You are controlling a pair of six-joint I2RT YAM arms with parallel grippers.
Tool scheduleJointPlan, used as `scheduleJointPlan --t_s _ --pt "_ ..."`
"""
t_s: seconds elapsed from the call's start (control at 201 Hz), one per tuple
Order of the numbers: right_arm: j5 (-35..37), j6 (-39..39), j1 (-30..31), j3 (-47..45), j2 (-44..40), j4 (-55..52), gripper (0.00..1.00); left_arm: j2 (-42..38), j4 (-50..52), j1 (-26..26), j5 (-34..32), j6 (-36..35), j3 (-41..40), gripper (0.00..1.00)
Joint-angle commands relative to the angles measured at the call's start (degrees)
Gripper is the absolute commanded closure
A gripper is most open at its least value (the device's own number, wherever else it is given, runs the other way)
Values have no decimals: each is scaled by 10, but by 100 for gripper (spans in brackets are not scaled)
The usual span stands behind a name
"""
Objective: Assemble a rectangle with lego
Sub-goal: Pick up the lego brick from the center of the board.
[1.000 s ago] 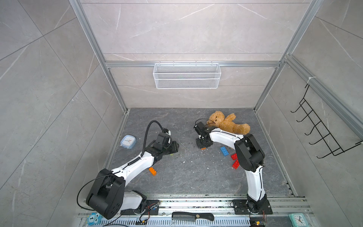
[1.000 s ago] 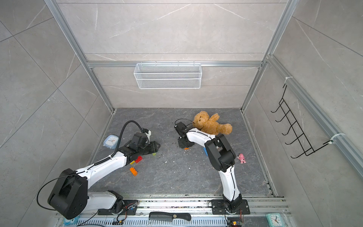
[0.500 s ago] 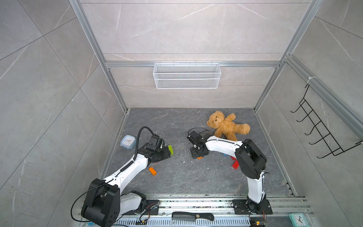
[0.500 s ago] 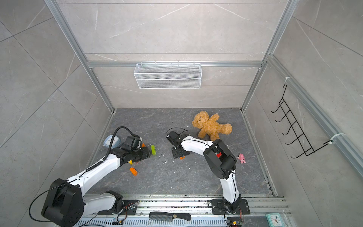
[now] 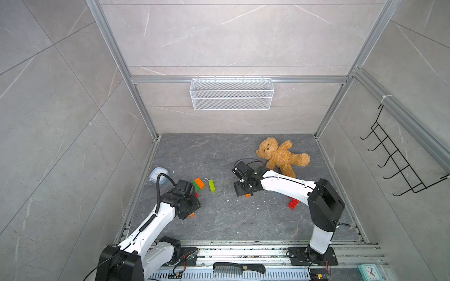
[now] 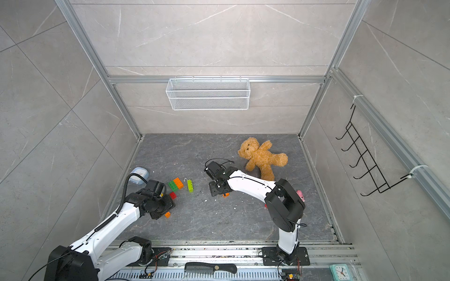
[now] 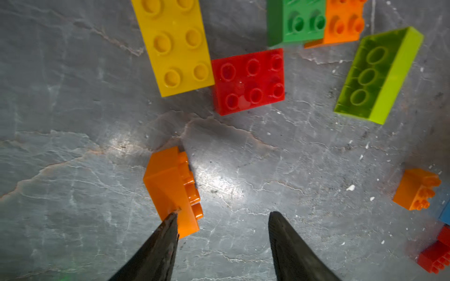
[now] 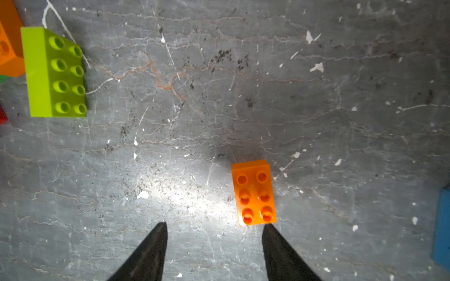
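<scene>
- Toward the robot's left on the grey tabletop (image 5: 219, 223) sits a loose cluster. A yellow brick (image 7: 174, 46) has a red brick (image 7: 248, 80) just beside it. Past them, a green brick (image 7: 295, 22) and a far orange brick (image 7: 343, 22) lie flank to flank. A lime brick (image 7: 379, 75) lies a little apart, tipped onto its long side.
- The left hand (image 7: 222, 215) has its fingers spread with nothing between them. One fingertip sits at the end of a tipped orange brick (image 7: 173, 189) whose studs face sideways; I cannot tell whether they touch.
- The right hand (image 8: 214, 225) is also spread and empty. A small orange brick (image 8: 254, 193) lies studs-up just past one fingertip, outside the gap.
- Handling, as I judge it:
  - The bricks are hard, light, glossy plastic, so they should not deform or break.
  - They will likely skate on the smooth stone if nudged.
  - The best hold is probably low across the two long, flat side walls, not on the studs.
  - The tipped bricks probably need righting first.
- Room for moving:
  - Bare tabletop lies between the cluster and the right hand, which looks a fair spot for building.
  - A blue brick (image 8: 442, 231) and a second red brick (image 5: 293, 203) lie near the right arm.
  - The teddy bear (image 5: 280, 155) is close to the blue brick.
  - The cluster lies nearer the left wall (image 5: 136, 175), so that arm has less room on that side.
</scene>
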State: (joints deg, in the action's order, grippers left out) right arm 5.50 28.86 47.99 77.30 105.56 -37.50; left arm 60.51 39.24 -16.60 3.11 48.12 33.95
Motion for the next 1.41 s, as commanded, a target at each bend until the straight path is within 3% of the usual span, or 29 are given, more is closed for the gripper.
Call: scheduleJointPlan --t_s 0.0,0.135,0.254,0.464,0.663,0.972,1.202,1.401 --pt "3 13 6 -9 -6 -3 36 3 -4 6 -7 -21 24 38" --pt "6 19 11 -13 2 5 37 36 -16 6 -56 -78 74 39" --pt "6 21 15 -11 7 12 37 129 -10 6 -71 -150 125 38" --pt "24 8 15 -16 2 5 38 205 -43 6 -70 -195 138 33" --pt "15 -2 15 -14 8 10 38 259 -62 6 -109 -234 183 29" --pt "24 -4 15 -32 -8 15 39 318 -47 13 -85 -230 210 28" --pt "25 -1 15 -40 -12 22 39 260 -64 12 14 -173 141 34" --pt "24 2 16 -39 -10 25 39 229 -77 3 22 -149 91 40"
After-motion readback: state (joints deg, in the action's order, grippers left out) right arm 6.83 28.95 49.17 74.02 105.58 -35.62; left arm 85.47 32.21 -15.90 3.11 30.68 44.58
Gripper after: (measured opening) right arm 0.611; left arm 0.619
